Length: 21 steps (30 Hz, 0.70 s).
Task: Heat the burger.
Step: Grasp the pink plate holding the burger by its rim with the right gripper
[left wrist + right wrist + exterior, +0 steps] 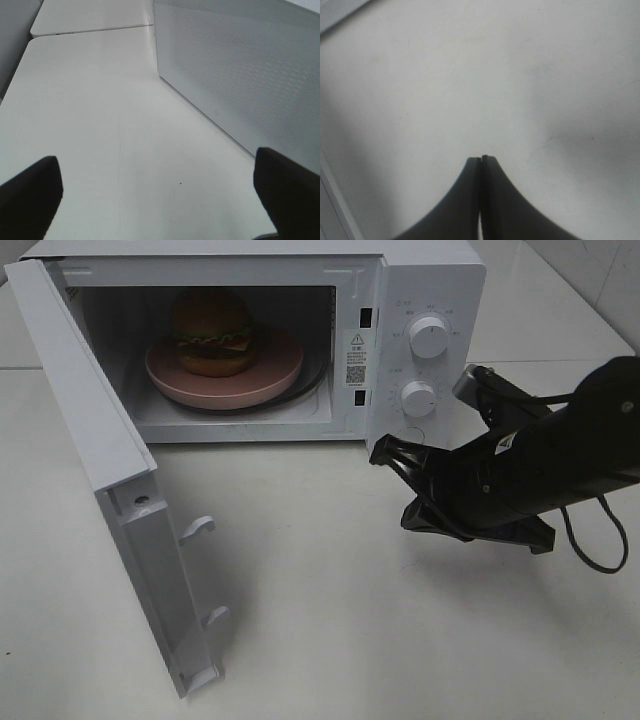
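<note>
The right gripper [383, 452] is pinched fully closed with nothing between its fingers [465, 200], and the tips meet over the bare white table [330, 620]. Its black arm [540, 465] comes in low from the right edge of the high view, angled down and pointing left. The tips hang just in front of the microwave [430, 270], near the lower knob [418, 398].

The left gripper [157, 192] stands wide and holds nothing. Its two dark fingers [30, 195] are spread over the table beside a white dotted panel [240, 75] of the microwave.

The microwave's door [100, 480] is swung fully open to the left. Inside, the burger [212, 332] sits upright on a round pink plate [200, 392]. It has a glossy orange-brown domed bun, a frill of green lettuce, a yellow cheese edge and a dark patty, and it is well apart from the right gripper.
</note>
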{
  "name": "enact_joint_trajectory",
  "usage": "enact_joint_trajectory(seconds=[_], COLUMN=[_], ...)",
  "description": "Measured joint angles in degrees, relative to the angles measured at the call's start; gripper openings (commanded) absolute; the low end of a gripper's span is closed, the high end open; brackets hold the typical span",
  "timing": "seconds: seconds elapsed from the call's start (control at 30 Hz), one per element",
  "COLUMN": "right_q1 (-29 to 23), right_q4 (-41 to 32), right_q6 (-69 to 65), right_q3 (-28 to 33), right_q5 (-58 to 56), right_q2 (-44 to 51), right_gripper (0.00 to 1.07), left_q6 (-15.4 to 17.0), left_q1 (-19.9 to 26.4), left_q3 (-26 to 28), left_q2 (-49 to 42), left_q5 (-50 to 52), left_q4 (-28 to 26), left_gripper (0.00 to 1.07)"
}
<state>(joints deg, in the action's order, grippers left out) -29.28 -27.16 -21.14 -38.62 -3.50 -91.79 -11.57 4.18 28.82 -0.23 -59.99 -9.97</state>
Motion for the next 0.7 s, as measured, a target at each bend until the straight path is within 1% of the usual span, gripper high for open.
enact_joint_trajectory(seconds=[0.07, 0.13, 0.17, 0.23, 0.33, 0.4, 0.5, 0.57, 0.6, 0.63, 0.67, 0.7], right_q1=[0.06, 0.17, 0.17, 0.17, 0.17, 0.17, 0.17, 0.17, 0.17, 0.17, 0.17, 0.17], right_q4=[0.86, 4.58, 4.58, 6.59, 7.22, 9.22, 9.68, 11.52, 11.52, 12.15, 13.18, 13.18], right_q6=[1.55, 7.22, 7.22, 11.97, 13.92, 22.63, 25.32, 35.52, 35.52, 38.39, 44.23, 44.23], right_q3=[-0.74, -3.50, -3.50, -5.56, -6.30, -9.17, -9.91, -12.26, -12.26, -12.83, -13.87, -13.87], right_q5=[-2.18, -9.34, -9.34, -13.81, -15.24, -20.86, -22.29, -26.99, -26.99, -28.25, -30.31, -30.31], right_q2=[0.00, 0.00, 0.00, 0.00, 0.00, 0.00, 0.00, 0.00, 0.00, 0.00, 0.00, 0.00], right_gripper=[0.00, 0.01, 0.01, 0.01, 0.01, 0.02, 0.02, 0.03, 0.03, 0.03, 0.04, 0.04], left_q6=[0.00, 0.00, 0.00, 0.00, 0.00, 0.00, 0.00, 0.00, 0.00, 0.00, 0.00, 0.00], left_q1=[0.00, 0.00, 0.00, 0.00, 0.00, 0.00, 0.00, 0.00, 0.00, 0.00, 0.00, 0.00], left_q3=[0.00, 0.00, 0.00, 0.00, 0.00, 0.00, 0.00, 0.00, 0.00, 0.00, 0.00, 0.00], left_q2=[0.00, 0.00, 0.00, 0.00, 0.00, 0.00, 0.00, 0.00, 0.00, 0.00, 0.00, 0.00], left_q5=[0.00, 0.00, 0.00, 0.00, 0.00, 0.00, 0.00, 0.00, 0.00, 0.00, 0.00, 0.00], left_q4=[0.00, 0.00, 0.00, 0.00, 0.00, 0.00, 0.00, 0.00, 0.00, 0.00, 0.00, 0.00], left_gripper=[0.98, 0.98, 0.98, 0.98, 0.98, 0.98, 0.98, 0.98, 0.98, 0.98, 0.98, 0.98])
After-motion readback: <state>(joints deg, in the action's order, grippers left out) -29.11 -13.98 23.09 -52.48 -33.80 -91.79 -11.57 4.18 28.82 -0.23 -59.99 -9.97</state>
